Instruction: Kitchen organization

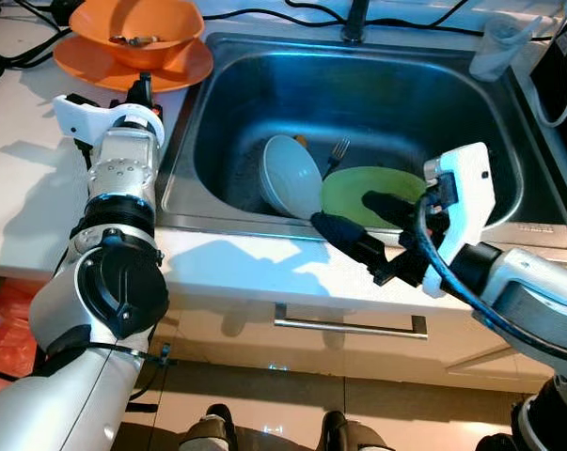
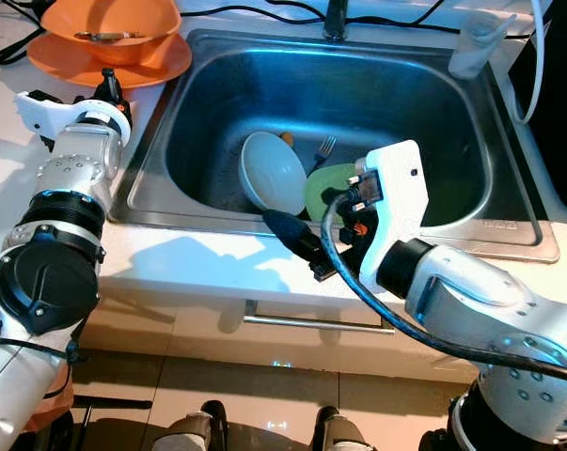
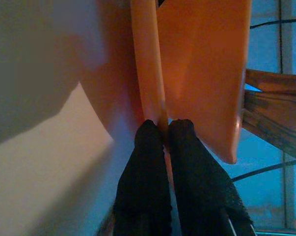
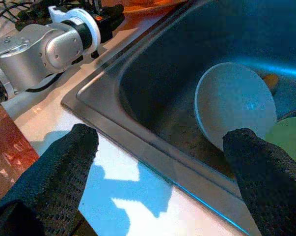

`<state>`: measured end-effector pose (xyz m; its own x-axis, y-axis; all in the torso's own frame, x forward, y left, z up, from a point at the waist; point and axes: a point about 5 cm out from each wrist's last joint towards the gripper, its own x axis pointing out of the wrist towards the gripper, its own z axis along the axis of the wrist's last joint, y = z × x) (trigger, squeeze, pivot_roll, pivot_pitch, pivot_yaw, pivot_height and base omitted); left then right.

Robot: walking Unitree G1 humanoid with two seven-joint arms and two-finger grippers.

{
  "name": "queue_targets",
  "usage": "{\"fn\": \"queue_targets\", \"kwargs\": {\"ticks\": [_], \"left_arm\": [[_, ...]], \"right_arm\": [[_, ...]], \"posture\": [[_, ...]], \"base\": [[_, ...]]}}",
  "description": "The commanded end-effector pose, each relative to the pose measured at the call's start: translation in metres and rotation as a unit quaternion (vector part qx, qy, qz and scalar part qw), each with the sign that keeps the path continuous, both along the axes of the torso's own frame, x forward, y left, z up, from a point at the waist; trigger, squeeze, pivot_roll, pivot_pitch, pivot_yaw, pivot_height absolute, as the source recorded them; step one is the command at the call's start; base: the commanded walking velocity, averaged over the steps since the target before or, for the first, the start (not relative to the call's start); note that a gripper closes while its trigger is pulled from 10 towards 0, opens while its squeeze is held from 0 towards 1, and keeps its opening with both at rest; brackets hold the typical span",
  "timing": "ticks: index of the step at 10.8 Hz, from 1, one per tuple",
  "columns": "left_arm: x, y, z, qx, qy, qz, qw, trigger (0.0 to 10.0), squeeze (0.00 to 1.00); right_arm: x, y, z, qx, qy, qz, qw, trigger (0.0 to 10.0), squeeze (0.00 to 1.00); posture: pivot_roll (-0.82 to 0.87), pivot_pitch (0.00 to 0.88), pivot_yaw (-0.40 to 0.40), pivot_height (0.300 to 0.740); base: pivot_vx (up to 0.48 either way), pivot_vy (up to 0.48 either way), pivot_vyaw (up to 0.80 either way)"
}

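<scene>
An orange plate (image 1: 90,64) lies on the white counter left of the sink, with an orange bowl (image 1: 137,21) on it. My left gripper (image 1: 142,89) is shut on the plate's near rim; in the left wrist view the rim (image 3: 147,73) runs between the two black fingers (image 3: 143,162). A pale bowl (image 1: 291,177) lies tilted on its side in the steel sink (image 1: 217,103), beside a green plate (image 1: 354,188) and a fork (image 1: 338,152). My right gripper (image 1: 363,224) hangs open over the sink's front edge, just in front of the green plate, holding nothing.
A faucet (image 1: 356,23) stands behind the sink and a clear cup (image 1: 497,45) at its back right corner. Black cables (image 1: 20,47) cross the counter at the far left. A drawer handle (image 1: 349,326) runs below the counter edge.
</scene>
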<state>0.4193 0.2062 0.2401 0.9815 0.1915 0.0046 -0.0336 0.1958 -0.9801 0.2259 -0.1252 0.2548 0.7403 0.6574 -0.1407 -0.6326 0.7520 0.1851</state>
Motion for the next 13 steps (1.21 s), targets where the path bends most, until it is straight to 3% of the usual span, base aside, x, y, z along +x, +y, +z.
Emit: {"fn": "queue_targets", "kwargs": {"ticks": [1, 8, 13], "left_arm": [[-0.020, -0.021, -0.096, -0.062, 0.154, -0.046, 0.985, 10.0, 0.00], [-0.024, -0.023, -0.102, -0.046, 0.160, -0.067, 0.984, 10.0, 0.00], [-0.036, -0.008, -0.108, -0.026, 0.162, -0.062, 0.985, 10.0, 0.00]], "right_arm": [[0.000, 0.000, 0.002, -0.003, -0.007, 0.006, 1.000, 10.0, 0.00], [0.003, 0.005, -0.001, 0.001, -0.005, 0.022, 1.000, 10.0, 0.00], [0.008, 0.008, -0.004, 0.006, -0.001, 0.038, 0.999, 10.0, 0.00]], "posture": [[-0.29, 0.274, -0.097, 0.740], [-0.24, 0.262, -0.107, 0.740], [-0.19, 0.256, -0.131, 0.740]], "base": [[0.000, 0.000, 0.00], [0.000, 0.000, 0.00], [0.000, 0.000, 0.00]]}}
